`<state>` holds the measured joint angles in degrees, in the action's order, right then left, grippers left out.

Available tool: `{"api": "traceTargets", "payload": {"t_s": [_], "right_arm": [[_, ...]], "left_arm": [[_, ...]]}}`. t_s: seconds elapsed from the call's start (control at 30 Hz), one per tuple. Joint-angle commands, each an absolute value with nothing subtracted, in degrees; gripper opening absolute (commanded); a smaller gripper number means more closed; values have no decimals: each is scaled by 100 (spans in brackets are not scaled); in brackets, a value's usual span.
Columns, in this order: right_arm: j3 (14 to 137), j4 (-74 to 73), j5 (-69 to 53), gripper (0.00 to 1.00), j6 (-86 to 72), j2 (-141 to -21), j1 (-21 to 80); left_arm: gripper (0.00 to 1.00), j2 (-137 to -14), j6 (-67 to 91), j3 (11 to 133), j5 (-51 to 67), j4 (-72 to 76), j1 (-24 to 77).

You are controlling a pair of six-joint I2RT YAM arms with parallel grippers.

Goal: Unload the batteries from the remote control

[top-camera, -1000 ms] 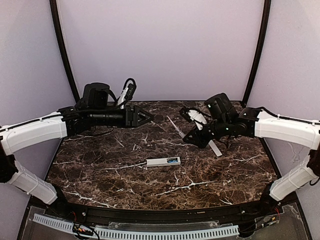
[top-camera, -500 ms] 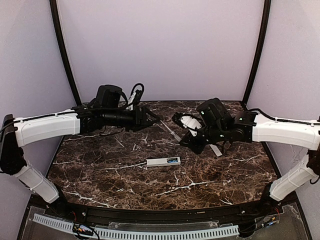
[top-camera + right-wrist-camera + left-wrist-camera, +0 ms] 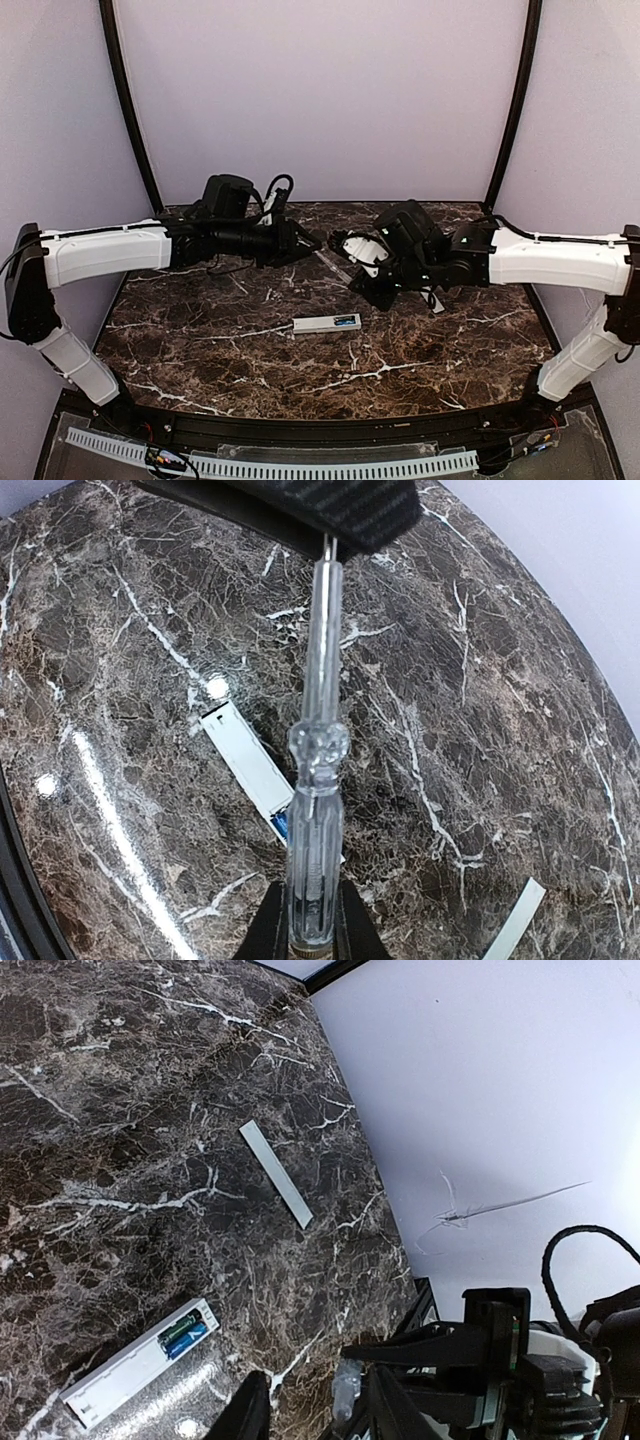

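Observation:
The white remote control (image 3: 326,323) lies on its face on the marble table (image 3: 200,340), with its battery compartment open at the right end. The left wrist view shows the remote control (image 3: 130,1370) with a green and a blue battery (image 3: 185,1332) still inside. My right gripper (image 3: 368,284) is shut on a clear screwdriver (image 3: 318,780), held above the remote control (image 3: 245,760). The screwdriver's tip reaches my left gripper (image 3: 312,242). My left gripper (image 3: 318,1410) is open, and the screwdriver's metal tip (image 3: 345,1390) sits at its fingers.
The flat pale-grey cover strip (image 3: 275,1173) lies on the table behind the remote control, and the right arm partly hides the cover strip (image 3: 432,297) in the top view. Both arms reach over the back middle of the table. Purple walls stand close behind.
Both arms have moved toward the centre. The left gripper moved right and the right gripper moved left with the screwdriver, so the screwdriver tip now meets the left gripper.

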<state>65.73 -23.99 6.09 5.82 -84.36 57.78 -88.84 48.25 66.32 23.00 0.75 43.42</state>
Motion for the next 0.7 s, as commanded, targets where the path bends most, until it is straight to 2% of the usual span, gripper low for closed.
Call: {"api": "traceTargets", "payload": {"t_s": [0.0, 0.3, 0.43, 0.6, 0.63, 0.67], "right_arm": [[6785, -2410, 873, 0, 685, -8564, 5888], [6820, -2426, 984, 0, 676, -8652, 5951], [6863, -2443, 1105, 0, 693, -8721, 5999], [6863, -2419, 1173, 0, 632, -8776, 6020], [6845, -2402, 1198, 2, 579, -8787, 6019], [6834, -2387, 1201, 10, 532, -8789, 6020]], "left_arm": [[30, -8949, 4966, 6741, 2247, 152, 4377], [13, -8984, 5045, 6685, 2140, 191, 4376], [1, -9006, 5123, 6652, 2173, 290, 4371], [0, -8967, 5161, 6586, 2173, 423, 4376], [0, -8937, 5160, 6571, 2168, 479, 4372], [0, -8920, 5159, 6532, 2148, 512, 4371]]}}
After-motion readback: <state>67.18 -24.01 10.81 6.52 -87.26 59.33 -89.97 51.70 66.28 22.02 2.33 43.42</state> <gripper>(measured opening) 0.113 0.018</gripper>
